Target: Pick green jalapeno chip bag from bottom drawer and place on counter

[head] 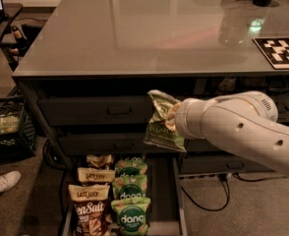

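Observation:
The green jalapeno chip bag (162, 122), pale olive and crinkly, hangs in the air in front of the upper drawer fronts, below the edge of the counter (149, 33). My gripper (172, 119) is shut on the bag at its right side, mostly hidden behind the bag and my white wrist. The white arm comes in from the right. The bottom drawer (164, 200) stands pulled open below, with rows of snack bags in it.
In the drawer lie brown "Late July" and "Sea Salt" bags (89, 200) and green "dang" bags (130, 195). A black-and-white marker tile (281, 50) lies on the counter's right. A black crate (4, 127) and a white shoe (2, 183) are on the floor left.

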### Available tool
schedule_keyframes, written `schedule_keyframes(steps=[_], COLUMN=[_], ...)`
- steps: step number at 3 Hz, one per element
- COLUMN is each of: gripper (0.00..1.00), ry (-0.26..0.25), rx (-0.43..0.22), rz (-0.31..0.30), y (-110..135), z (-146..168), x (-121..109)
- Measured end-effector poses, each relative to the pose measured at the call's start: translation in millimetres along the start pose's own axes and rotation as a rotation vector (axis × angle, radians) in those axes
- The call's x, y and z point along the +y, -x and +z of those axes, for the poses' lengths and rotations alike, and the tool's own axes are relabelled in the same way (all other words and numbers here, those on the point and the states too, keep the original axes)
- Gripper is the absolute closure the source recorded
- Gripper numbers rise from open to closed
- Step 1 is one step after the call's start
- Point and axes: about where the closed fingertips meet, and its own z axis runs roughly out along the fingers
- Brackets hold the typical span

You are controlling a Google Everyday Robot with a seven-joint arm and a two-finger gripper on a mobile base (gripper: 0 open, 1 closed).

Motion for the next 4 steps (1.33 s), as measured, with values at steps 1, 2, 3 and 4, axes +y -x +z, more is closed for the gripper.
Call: schedule_keyframes(steps=[1,2,3,4], gripper=[1.00,1.00,1.00,1.00], ry=[-0.029,-0.031,-0.054,-0.115], rx=[-0.027,-0.029,-0.018,-0.022], rz=[-0.055,-0.062,-0.076,-0.128], y=[27,28,32,49], z=[-16,-17,-29,-56], x=[-22,-23,-35,-71])
